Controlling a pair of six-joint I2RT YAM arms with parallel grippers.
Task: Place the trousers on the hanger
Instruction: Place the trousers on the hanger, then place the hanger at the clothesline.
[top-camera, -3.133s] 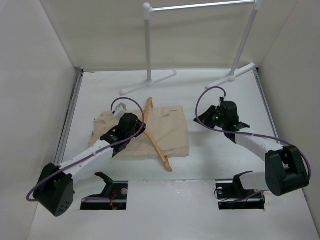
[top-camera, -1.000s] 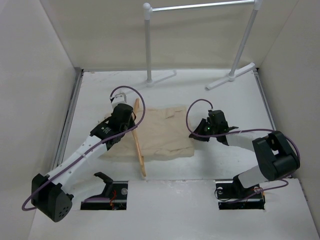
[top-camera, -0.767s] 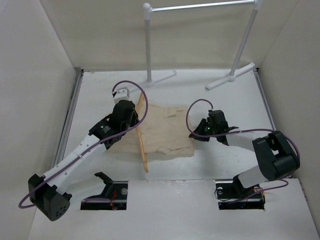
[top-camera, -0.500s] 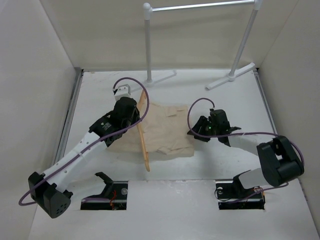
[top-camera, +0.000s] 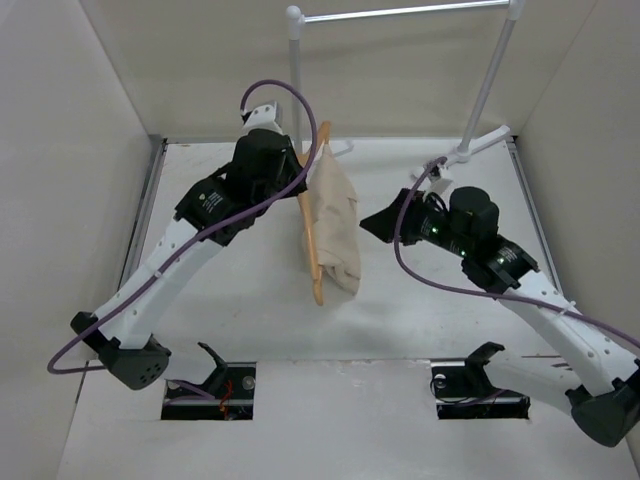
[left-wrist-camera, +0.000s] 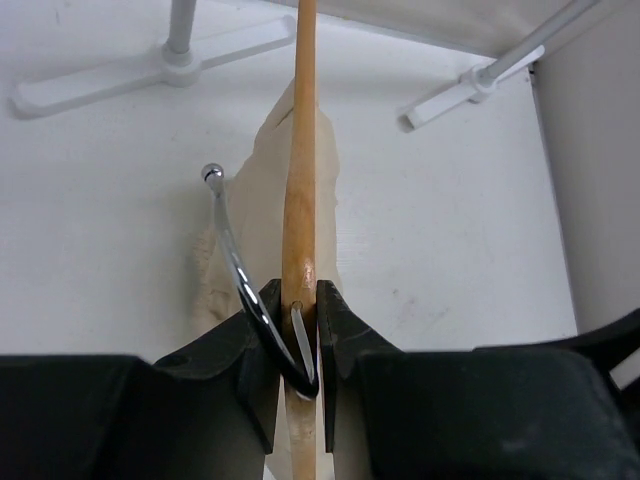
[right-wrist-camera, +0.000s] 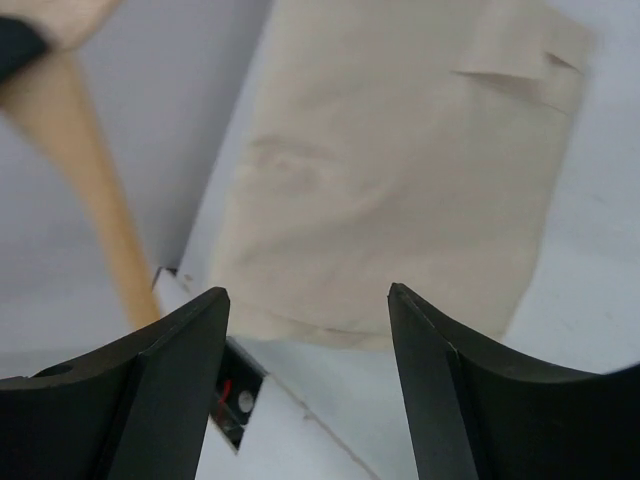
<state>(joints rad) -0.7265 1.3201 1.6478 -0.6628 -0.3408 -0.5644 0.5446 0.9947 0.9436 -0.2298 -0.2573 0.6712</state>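
My left gripper (top-camera: 298, 182) is shut on the wooden hanger (top-camera: 317, 250) near its metal hook (left-wrist-camera: 232, 250) and holds it up above the table. The beige trousers (top-camera: 335, 228) hang folded over the hanger's bar, clear of the tabletop. In the left wrist view the jaws (left-wrist-camera: 299, 300) pinch the wood (left-wrist-camera: 300, 150) with the trousers (left-wrist-camera: 262, 200) below it. My right gripper (top-camera: 375, 222) hovers open just right of the trousers, touching nothing. Its wrist view shows the trousers (right-wrist-camera: 400, 170) beyond the spread fingertips (right-wrist-camera: 305, 292) and the hanger (right-wrist-camera: 90, 200) blurred at the left.
A white tube rack (top-camera: 296, 90) stands at the back, with its feet (top-camera: 310, 165) on the table and its second post (top-camera: 485, 90) at the right. Side walls close in on both sides. Two cut-outs (top-camera: 215, 390) sit at the near edge.
The left arm has lifted the hanger from low over the table to hanging high, with the trousers draped on it. The right gripper opened, let go of the cloth and rose.
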